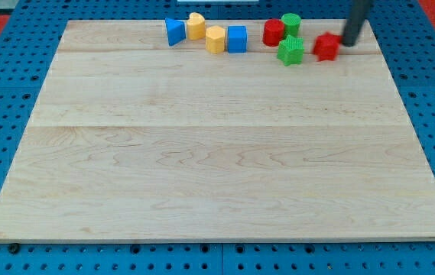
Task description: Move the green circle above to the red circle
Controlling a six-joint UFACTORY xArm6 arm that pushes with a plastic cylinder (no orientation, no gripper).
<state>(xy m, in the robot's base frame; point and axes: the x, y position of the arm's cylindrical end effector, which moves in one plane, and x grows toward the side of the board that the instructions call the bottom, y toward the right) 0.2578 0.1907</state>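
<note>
The green circle (291, 23) stands near the view's top, touching the upper right side of the red circle (274, 33). A green star (290, 51) lies just below them. A red star-like block (326, 46) lies to the right of the green star. My tip (350, 43) sits right beside the red star-like block, on its right, well to the right of the green circle. The rod rises out of the view's top.
A blue triangle-like block (174, 31), a yellow heart (196, 26), a yellow hexagon-like block (215, 39) and a blue square (237, 38) form a row at the top left of centre. The wooden board (217, 168) sits on a blue perforated base.
</note>
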